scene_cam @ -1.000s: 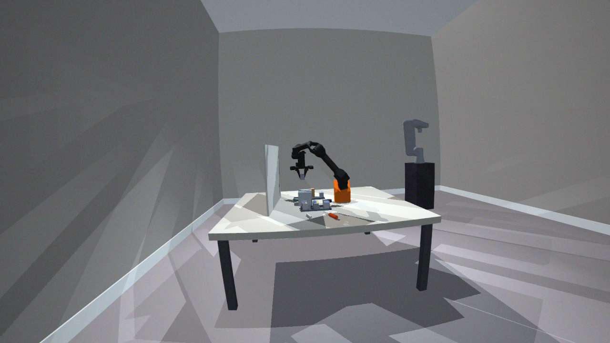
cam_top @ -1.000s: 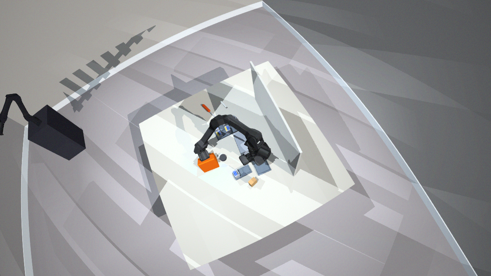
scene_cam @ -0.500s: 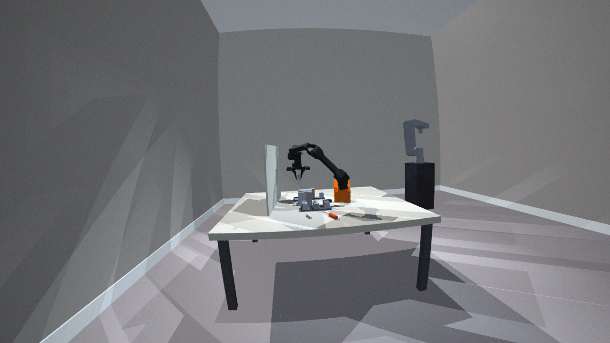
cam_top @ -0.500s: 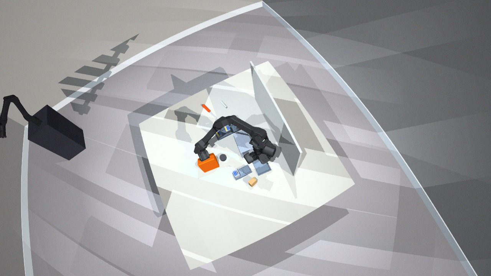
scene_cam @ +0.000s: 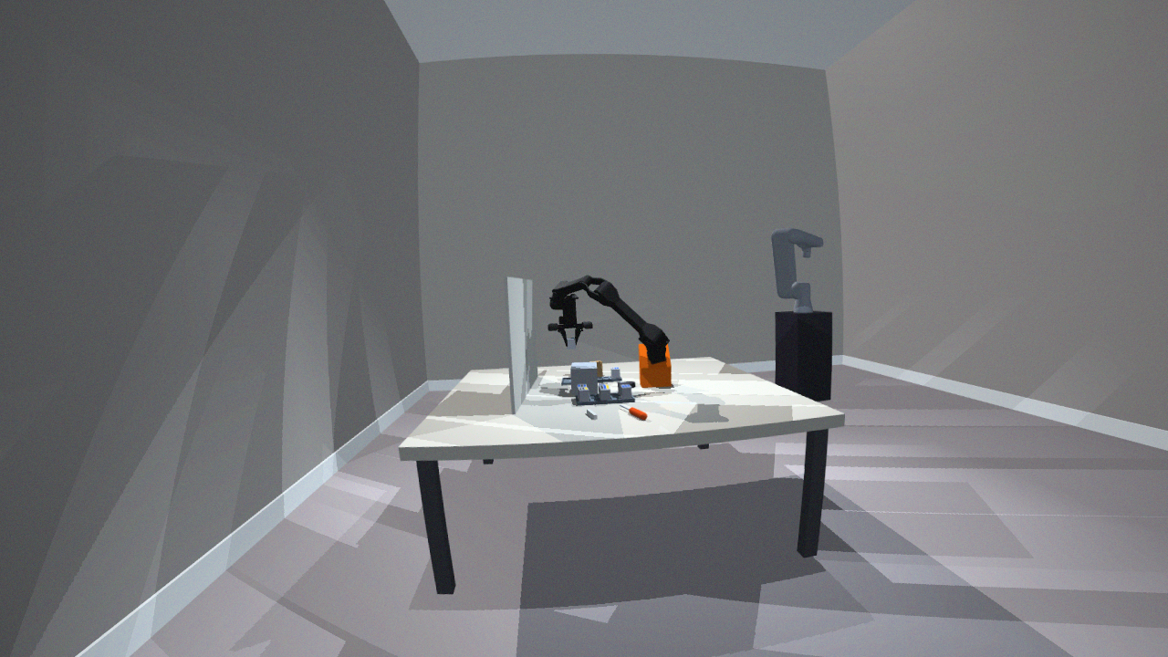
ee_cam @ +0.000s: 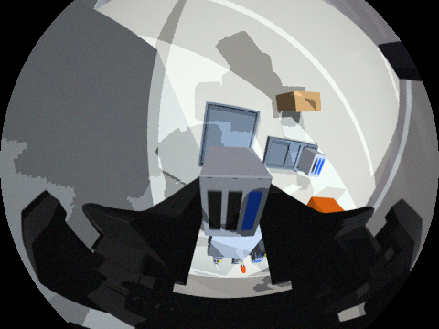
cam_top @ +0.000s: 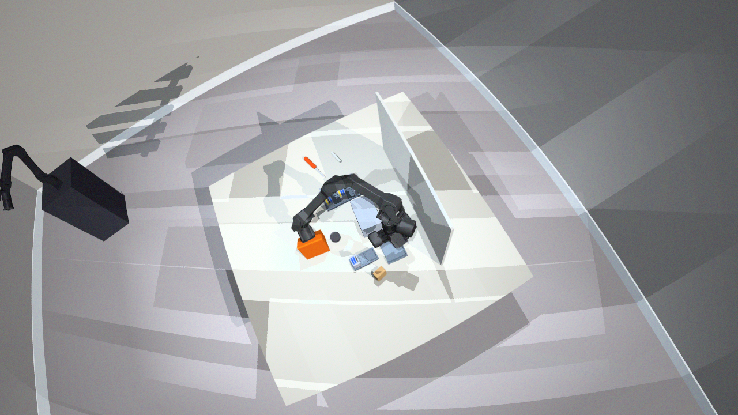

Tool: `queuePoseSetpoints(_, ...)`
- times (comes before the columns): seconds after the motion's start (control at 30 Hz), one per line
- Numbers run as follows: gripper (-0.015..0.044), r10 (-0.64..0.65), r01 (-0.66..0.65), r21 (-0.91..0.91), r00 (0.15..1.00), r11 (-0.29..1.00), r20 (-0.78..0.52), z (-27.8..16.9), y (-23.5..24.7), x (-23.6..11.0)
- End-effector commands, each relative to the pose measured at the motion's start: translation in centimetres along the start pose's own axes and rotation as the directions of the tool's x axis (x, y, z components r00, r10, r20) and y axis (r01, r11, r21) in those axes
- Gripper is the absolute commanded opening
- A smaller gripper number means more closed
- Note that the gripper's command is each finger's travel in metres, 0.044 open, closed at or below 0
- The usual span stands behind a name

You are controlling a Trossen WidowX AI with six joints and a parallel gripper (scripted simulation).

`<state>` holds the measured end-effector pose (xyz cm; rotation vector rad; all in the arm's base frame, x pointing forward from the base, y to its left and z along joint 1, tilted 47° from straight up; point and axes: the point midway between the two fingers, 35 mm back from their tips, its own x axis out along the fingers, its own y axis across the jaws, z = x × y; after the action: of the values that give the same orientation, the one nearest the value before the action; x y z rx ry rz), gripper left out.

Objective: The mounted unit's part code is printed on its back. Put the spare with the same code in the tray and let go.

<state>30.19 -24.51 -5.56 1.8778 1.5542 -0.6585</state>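
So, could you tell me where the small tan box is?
In the top view, the tan box sits on the white table, just beyond the grey tray.

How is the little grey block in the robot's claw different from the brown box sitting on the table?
The spare is grey with two dark bars and one blue bar on its face; the brown box is plain tan. The spare hangs in the air, clamped in the gripper, while the brown box rests on the table, untouched. In the wrist view the spare looks larger, but it is nearer the camera. Both are small and boxy.
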Motion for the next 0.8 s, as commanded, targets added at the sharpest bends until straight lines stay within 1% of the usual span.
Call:
queuePoseSetpoints(0.0,0.0000,0.002,-0.002,0.006,1.000,1.000,-0.005,0.0,0.1,0.6)
queuePoseSetpoints(0.77,0.0000,0.002,-0.002,0.006,1.000,1.000,-0.003,0.2,0.4,2.8)
